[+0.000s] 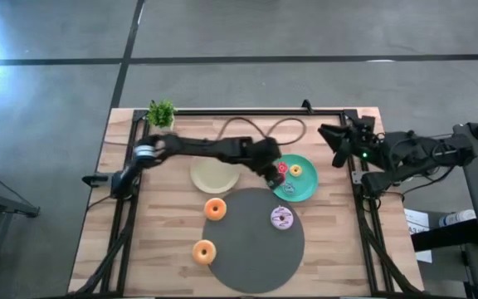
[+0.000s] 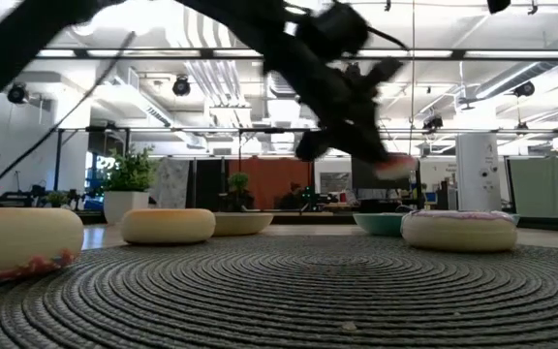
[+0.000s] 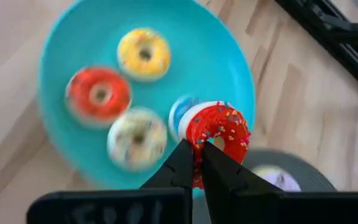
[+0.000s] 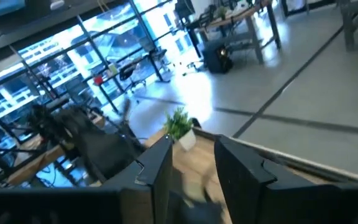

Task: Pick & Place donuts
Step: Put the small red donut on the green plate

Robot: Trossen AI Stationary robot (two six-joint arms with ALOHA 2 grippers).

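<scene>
Above teal plate (image 3: 61, 50): red sprinkled donut (image 3: 219, 127).

Two dark, jointed arms are showing black cables, a green light glowing behind the right gripper (image 1: 336, 143).

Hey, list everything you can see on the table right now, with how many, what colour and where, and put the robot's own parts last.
Teal plate: one, right of centre.
Donuts on the teal plate: three, yellow, red-orange, pale speckled; a fourth, blue and white, is half hidden.
Red sprinkled donut: one, held above the teal plate's edge.
Cream plate: one, centre, empty as far as shown.
Grey round mat: one, front centre.
Lilac-white donut: one, on the mat.
Orange donuts: two, one at the mat's left edge, one nearer the front.
Small green plant: one, back left.
Left gripper: jaws shut on the red sprinkled donut.
Right gripper: jaws open, waiting at the table's right edge.
</scene>
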